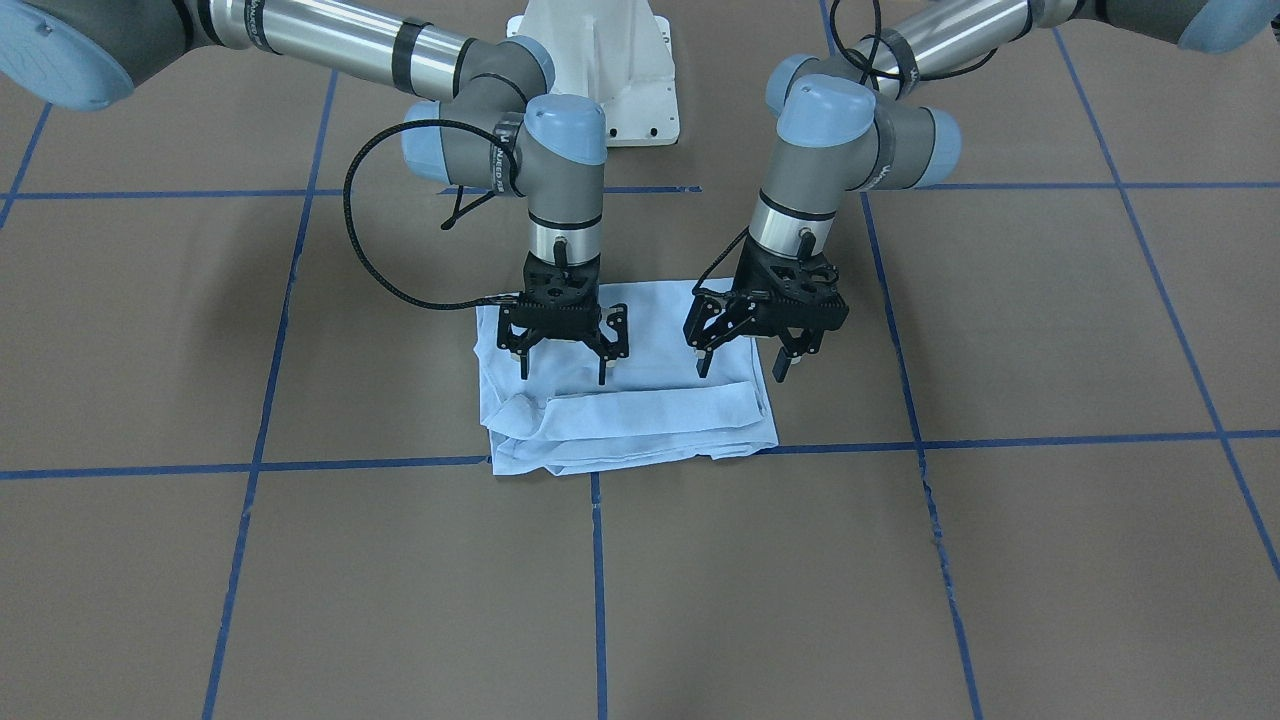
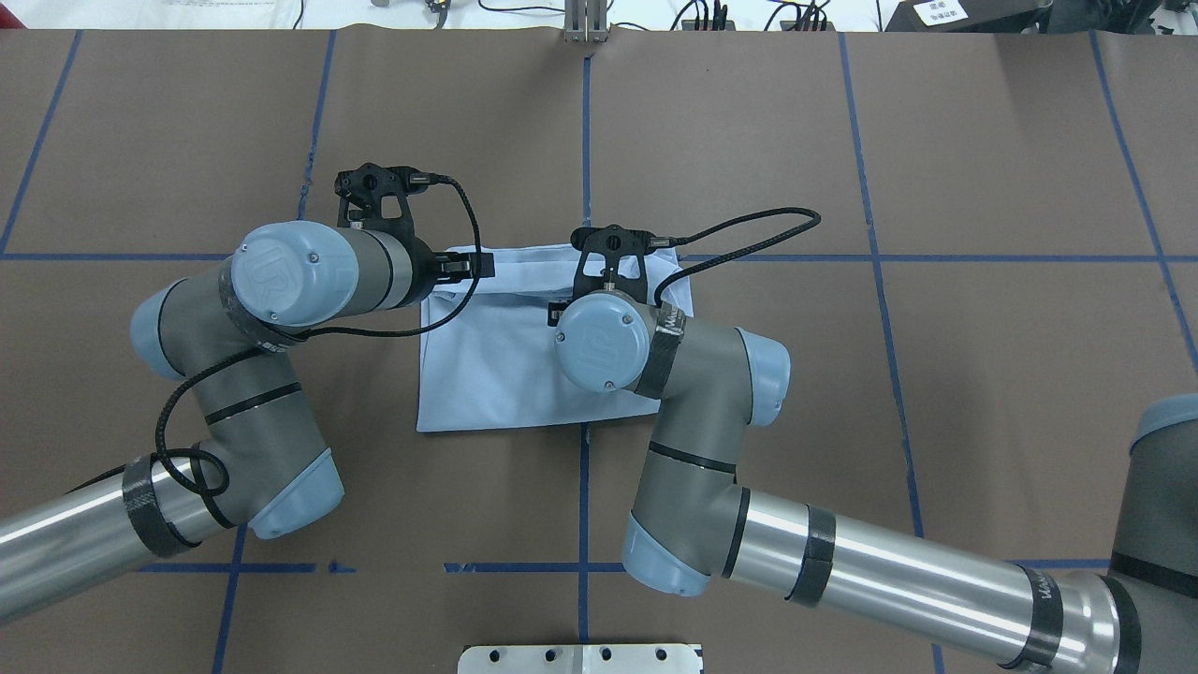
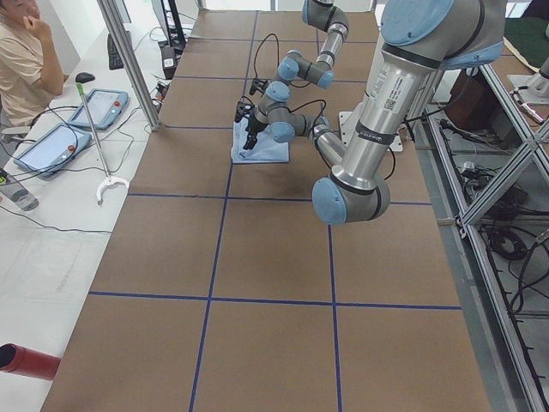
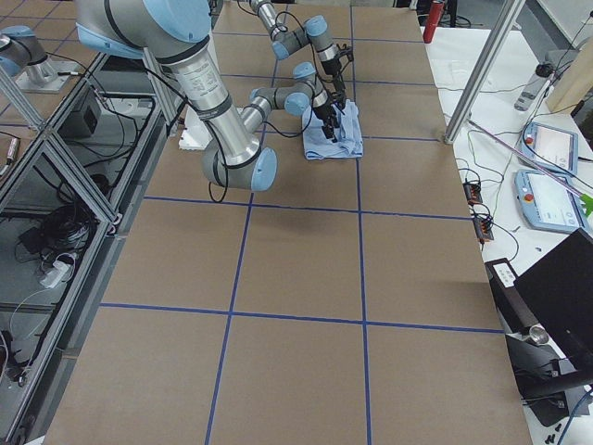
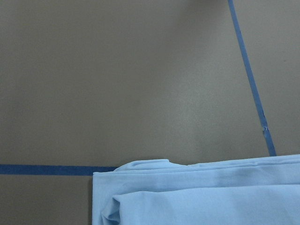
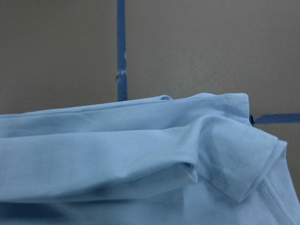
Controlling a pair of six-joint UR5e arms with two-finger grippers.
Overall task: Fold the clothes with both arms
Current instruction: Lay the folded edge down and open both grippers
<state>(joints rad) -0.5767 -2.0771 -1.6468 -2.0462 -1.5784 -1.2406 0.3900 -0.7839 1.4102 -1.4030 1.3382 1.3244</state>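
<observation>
The clothes are one light blue T-shirt (image 1: 640,420), folded into a rough rectangle on the brown table, with a folded band along its operator-side edge. My left gripper (image 1: 742,368) hangs open just above the shirt's side, on the right of the front-facing view. My right gripper (image 1: 563,372) is also open, above the other side, and nothing is between its fingers. From overhead, both wrists cover part of the shirt (image 2: 496,365). The left wrist view shows a shirt corner (image 5: 197,192). Folded fabric fills the lower half of the right wrist view. The chest print is hidden.
Blue tape lines (image 1: 595,560) mark a grid on the brown table. The white pedestal base (image 1: 600,70) stands behind the shirt. A person (image 3: 21,51) sits at a side bench with tablets (image 3: 51,142). A red cylinder (image 3: 30,360) lies near that bench's end.
</observation>
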